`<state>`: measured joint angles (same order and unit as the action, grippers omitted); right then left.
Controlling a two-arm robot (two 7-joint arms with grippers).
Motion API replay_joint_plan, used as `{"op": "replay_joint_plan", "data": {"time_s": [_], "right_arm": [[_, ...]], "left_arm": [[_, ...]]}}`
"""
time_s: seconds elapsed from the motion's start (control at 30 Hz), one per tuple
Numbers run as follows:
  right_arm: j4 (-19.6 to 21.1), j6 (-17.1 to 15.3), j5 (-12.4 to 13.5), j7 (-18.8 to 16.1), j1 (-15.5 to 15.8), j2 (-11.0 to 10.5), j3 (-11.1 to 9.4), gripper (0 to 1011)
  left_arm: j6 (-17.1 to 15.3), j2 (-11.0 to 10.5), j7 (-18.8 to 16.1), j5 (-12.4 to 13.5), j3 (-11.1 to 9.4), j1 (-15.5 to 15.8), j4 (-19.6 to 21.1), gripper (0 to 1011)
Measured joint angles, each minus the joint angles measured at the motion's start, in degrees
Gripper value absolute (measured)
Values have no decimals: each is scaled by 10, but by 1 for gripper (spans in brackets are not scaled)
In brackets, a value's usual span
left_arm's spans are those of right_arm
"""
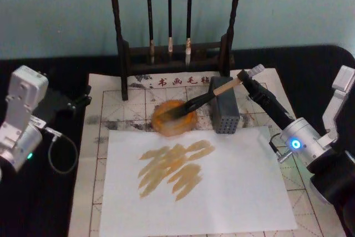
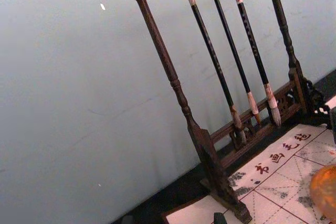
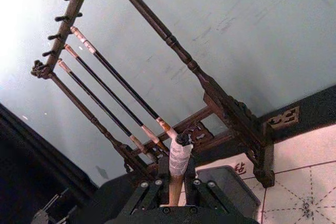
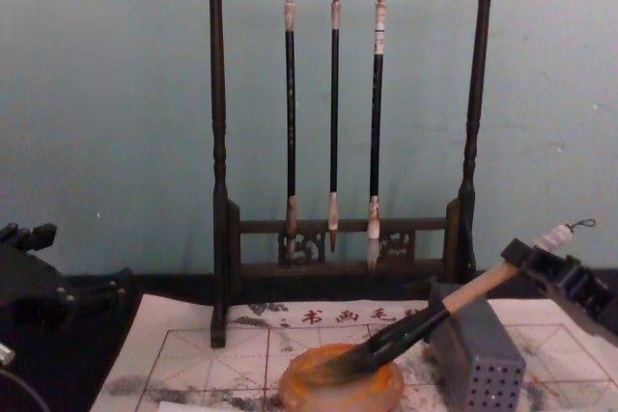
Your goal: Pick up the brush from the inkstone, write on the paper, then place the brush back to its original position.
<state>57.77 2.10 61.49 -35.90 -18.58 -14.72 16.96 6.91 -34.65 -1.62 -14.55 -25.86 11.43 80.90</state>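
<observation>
Black table (image 1: 39, 206) against a pale teal wall. At the back stands a dark wooden brush rack (image 4: 425, 225) with three thin black-handled brushes (image 4: 334, 113) hanging from its top bar. The whitish practice paper with red grid lines, red characters and grey ink smudges (image 1: 136, 99) lies flat in front of the rack. A plain white sheet (image 1: 233, 192) lies on top of it, nearer the robot, and carries a patch of tan brush strokes (image 1: 175, 167). The left gripper (image 1: 66, 104) is parked off the paper's left edge, well apart from the work. The right gripper (image 1: 247, 79) reaches in from the right side, up near the rack's right post. Its fingers (image 3: 157, 178) are closed on the upper handle of the large brush with light wooden handle, white wrapped end, black ferrule and dark bristles (image 4: 473, 291). The grey perforated rectangular block (image 1: 224, 114) stands on the practice paper just right of the round orange-brown inkstone with dark centre (image 4: 338, 391). The brush is tilted, wrapped end high on the right. Its shaft crosses over the block's far end; can't tell if they touch. The bristle tip is down in the inkstone's dish.
</observation>
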Motion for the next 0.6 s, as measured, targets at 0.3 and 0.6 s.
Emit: {"op": "replay_joint_plan", "data": {"time_s": [0.3, 0.6], "right_arm": [[0, 0, 0, 0, 0, 0, 0, 231], [0, 0, 0, 0, 0, 0, 0, 510]], "left_arm": [[0, 0, 0, 0, 0, 0, 0, 1001], [0, 0, 0, 0, 0, 0, 0, 1001]]}}
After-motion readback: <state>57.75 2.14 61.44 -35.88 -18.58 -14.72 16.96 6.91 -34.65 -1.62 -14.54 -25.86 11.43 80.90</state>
